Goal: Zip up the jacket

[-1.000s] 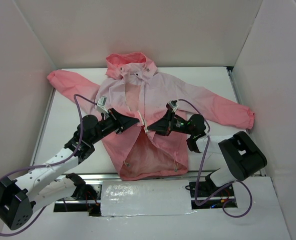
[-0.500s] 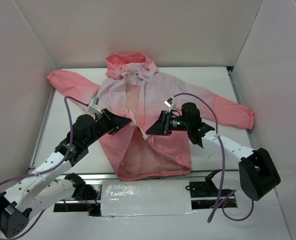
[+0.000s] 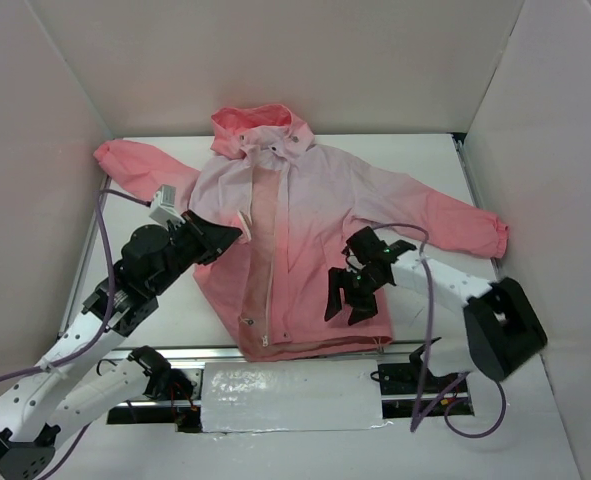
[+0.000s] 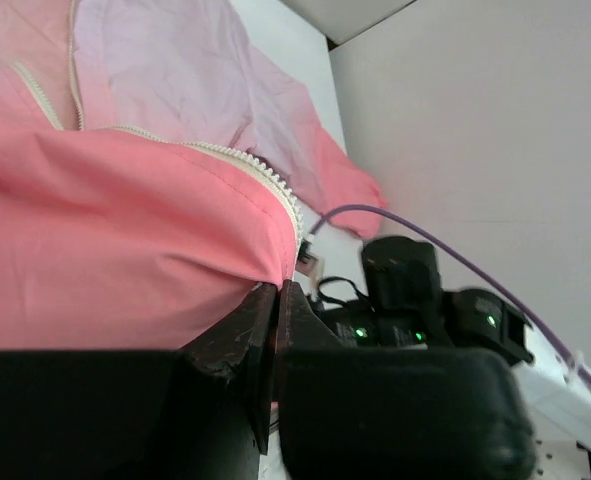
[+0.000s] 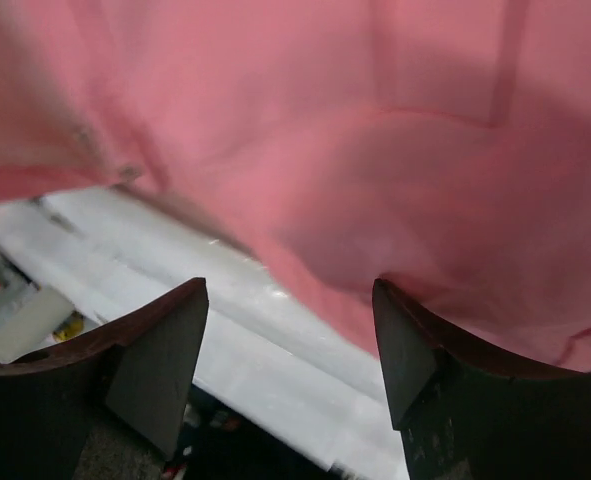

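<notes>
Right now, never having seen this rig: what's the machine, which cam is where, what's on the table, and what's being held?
Two robot arms are bolted at the near edge of a white table, boxed in by white walls. The wide picture comes from a fixed camera above and behind them. The other two come from a camera on each wrist, looking past that arm's own fingers. A pink hooded jacket lies spread flat, its white zipper open, with the two rows of teeth apart. The left pincer is shut on a fold of the jacket's front edge beside the zipper. The right pincer is open above the jacket near its hem and holds nothing.
</notes>
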`<state>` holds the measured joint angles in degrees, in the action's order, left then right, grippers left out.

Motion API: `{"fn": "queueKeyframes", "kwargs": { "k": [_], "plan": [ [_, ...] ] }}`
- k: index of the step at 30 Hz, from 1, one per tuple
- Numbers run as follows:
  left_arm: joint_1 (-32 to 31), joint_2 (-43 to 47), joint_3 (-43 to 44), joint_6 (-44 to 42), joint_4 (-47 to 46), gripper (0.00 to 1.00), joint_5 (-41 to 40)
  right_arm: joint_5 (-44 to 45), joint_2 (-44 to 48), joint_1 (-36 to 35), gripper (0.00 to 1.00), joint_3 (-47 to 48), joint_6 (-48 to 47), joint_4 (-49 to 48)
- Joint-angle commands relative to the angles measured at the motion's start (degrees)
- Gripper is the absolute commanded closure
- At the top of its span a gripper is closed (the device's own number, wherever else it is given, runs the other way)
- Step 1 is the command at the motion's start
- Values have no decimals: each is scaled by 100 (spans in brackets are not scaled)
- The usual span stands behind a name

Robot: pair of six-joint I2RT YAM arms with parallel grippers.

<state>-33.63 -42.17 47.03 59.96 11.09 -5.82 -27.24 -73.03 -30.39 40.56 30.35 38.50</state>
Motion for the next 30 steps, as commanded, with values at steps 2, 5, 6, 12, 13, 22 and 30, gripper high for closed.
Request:
{"fn": "queueKeyframes", "kwargs": {
  "k": [2, 5, 6, 12, 13, 22, 30],
  "plan": [
    [32, -98, 184, -187, -90, 100, 64, 1307, -1429, -28, 26, 602, 585, 773],
    [40, -133, 324, -292, -37, 100, 64, 1582, -1932, 112, 24, 980, 630, 773],
    [58, -142, 386, -336, 41, 100, 47, 1582, -2230, 339, 24, 1250, 578, 834],
    [102, -177, 509, -441, 297, 100, 81, 2143, -3409, 1446, 25, 3522, -45, 1563],
    [111, -212, 518, -468, 323, 100, 116, 2275, -3576, 1527, 25, 3860, -142, 1764],
    [181, -835, 1063, -1092, 1157, 100, 187, 2161, -2243, 152, 21, 5050, -556, 1097],
    [181, -240, 352, -706, 2309, 60, -384, 2672, -1662, -2163, 24, 2907, 1218, 1188]
  ]
}}
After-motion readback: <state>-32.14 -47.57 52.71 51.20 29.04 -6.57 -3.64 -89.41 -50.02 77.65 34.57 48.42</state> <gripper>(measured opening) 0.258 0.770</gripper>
